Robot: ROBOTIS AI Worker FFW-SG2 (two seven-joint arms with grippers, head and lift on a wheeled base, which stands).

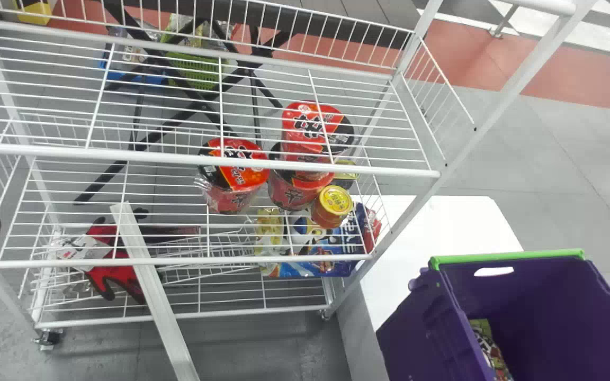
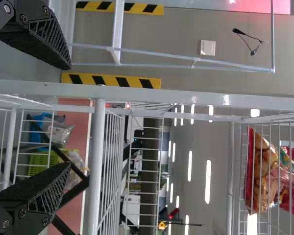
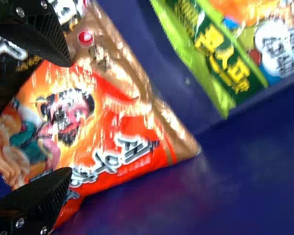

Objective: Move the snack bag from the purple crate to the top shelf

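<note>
Orange-red snack bag [image 3: 120,122] lies aslant by the right gripper [image 3: 71,117], one corner pointing away from parted fingers [image 3: 46,193].

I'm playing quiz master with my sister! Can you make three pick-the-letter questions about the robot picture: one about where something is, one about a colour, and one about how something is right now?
1. Where is the red-and-orange snack bag?
A) On the top shelf
B) On the floor
C) In the purple crate

2. What colour is the bar along the crate's rim?
A) Green
B) Pink
C) Black

3. How are the right gripper's fingers?
A) Pressed together
B) Spread apart
C) Crossed over each other

Right letters:
1: C, the right wrist view shows the bag lying against purple walls.
2: A, a bright green strip runs along the far rim in the head view.
3: B, the right wrist view shows a wide gap between the fingers.
</note>
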